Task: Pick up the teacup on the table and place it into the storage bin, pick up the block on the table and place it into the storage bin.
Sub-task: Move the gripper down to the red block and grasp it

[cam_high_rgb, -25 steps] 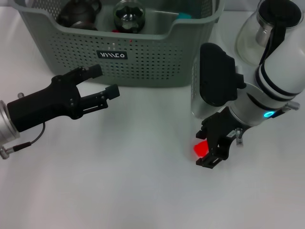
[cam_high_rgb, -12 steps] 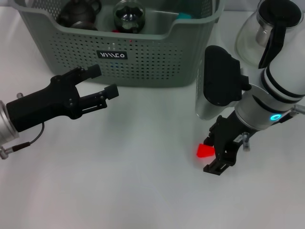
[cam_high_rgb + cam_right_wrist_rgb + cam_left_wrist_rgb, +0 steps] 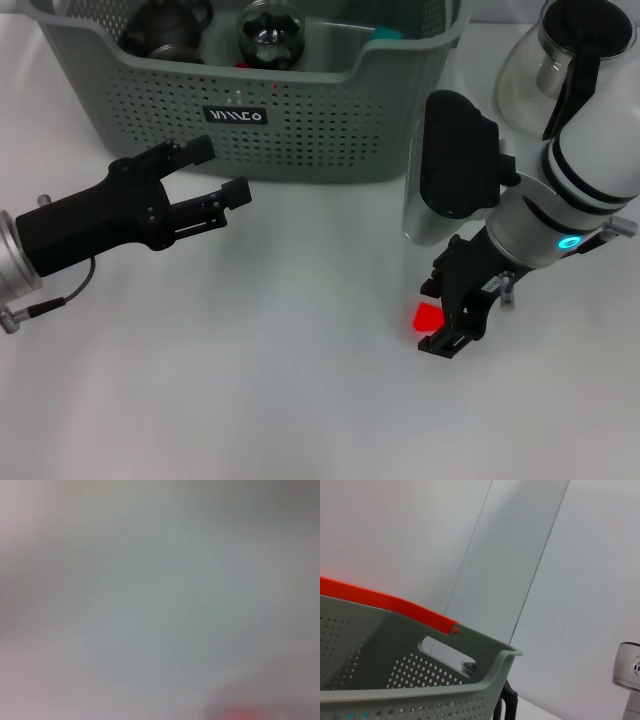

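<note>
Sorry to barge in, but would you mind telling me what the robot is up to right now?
It is tidying items into the storage bin. The right claw is down at the table, right beside the red block, which lies on the surface. The left claw is open and empty in front of the bin. A dark teapot already sits inside.

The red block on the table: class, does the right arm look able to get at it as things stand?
Probably yes. The right gripper is down at the table right beside the red block, with nothing between them. The left gripper is far off, near the bin.
</note>
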`<state>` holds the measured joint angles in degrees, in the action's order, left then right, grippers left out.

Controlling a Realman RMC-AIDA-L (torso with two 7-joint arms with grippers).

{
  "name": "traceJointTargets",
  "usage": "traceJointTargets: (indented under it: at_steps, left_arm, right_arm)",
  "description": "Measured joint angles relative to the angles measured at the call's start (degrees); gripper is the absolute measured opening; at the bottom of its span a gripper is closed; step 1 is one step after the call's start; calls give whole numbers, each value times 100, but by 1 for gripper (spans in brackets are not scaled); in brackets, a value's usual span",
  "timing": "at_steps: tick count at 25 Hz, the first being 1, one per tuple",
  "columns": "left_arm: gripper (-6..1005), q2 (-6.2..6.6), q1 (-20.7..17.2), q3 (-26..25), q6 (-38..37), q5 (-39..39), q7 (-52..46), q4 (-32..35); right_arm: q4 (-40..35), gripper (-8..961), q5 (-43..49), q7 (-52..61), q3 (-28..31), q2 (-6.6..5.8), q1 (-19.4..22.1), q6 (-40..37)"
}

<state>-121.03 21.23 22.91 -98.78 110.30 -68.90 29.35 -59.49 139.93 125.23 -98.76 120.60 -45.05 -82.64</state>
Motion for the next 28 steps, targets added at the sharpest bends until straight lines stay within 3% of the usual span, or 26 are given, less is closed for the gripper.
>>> traceJointTargets:
  at_steps: [28]
  left_arm:
    - [885, 10, -12, -7, 9, 0, 5, 0]
  right_arm:
    - [94, 703, 167, 783, -232, 25, -153, 257]
